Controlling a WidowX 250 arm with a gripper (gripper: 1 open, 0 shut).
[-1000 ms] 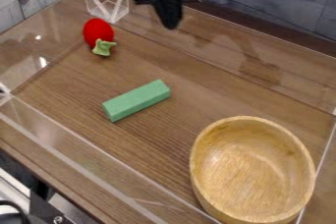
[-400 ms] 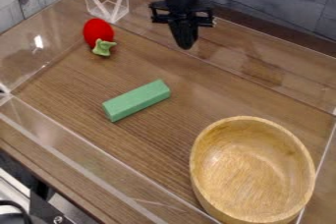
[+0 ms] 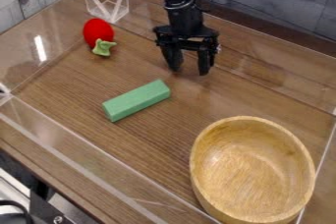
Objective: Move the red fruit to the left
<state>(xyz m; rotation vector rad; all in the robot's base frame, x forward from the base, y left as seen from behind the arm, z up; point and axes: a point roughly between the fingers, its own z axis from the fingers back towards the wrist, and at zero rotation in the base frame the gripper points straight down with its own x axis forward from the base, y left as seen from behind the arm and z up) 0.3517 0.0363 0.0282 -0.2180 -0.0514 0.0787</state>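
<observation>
The red fruit (image 3: 98,34), a small strawberry-like toy with a green leafy bit at its lower right, lies on the wooden tabletop at the far left. My gripper (image 3: 188,64) hangs from the dark arm near the back middle, well to the right of the fruit and apart from it. Its black fingers (image 3: 171,60) are spread, pointing down just above the wood. Nothing sits between them.
A flat green rectangular block (image 3: 138,100) lies diagonally in the middle. A large wooden bowl (image 3: 252,169) fills the near right corner. Clear acrylic walls (image 3: 39,46) ring the table, with a folded clear piece behind the fruit.
The gripper has travelled right and toward the front, dropping lower over the table, and its fingers have gone from shut to spread. The fruit, block and bowl stayed put.
</observation>
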